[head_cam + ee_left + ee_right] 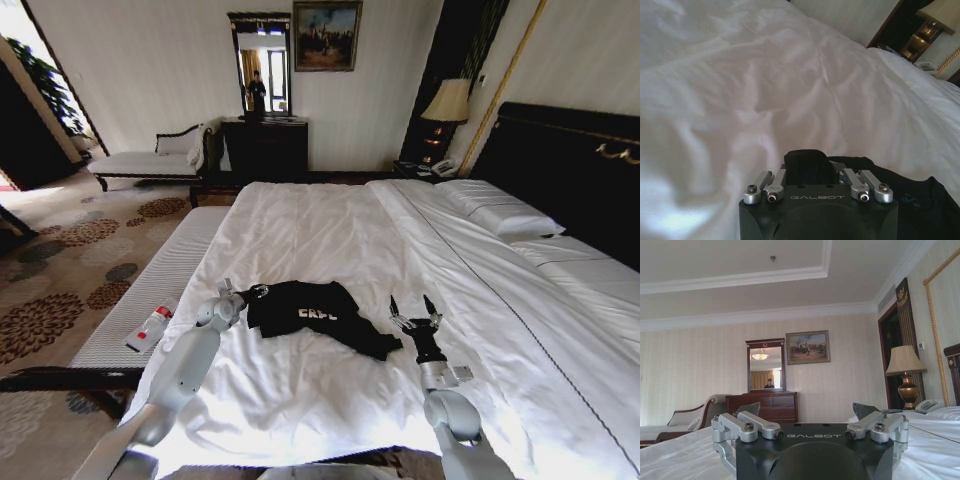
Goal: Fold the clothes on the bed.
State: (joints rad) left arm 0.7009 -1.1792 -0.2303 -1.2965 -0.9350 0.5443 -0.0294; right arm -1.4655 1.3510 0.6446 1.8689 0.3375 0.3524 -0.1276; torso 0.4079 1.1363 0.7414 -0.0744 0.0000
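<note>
The black T-shirt [315,315] lay crumpled on the white duvet [330,230] near the foot of the bed [560,150], white lettering up, one part trailing toward the robot's right; the left gripper [243,293] sat at the shirt's left edge, and in the left wrist view its jaws were closing on a raised fold of the black fabric [807,167]. The right gripper [417,310] stood just beside the shirt's right end, apart from it, pointing up with its jaws spread wide and holding nothing; the narrow bench [160,290] beside the bed carried a small white and red bottle [150,326].
</note>
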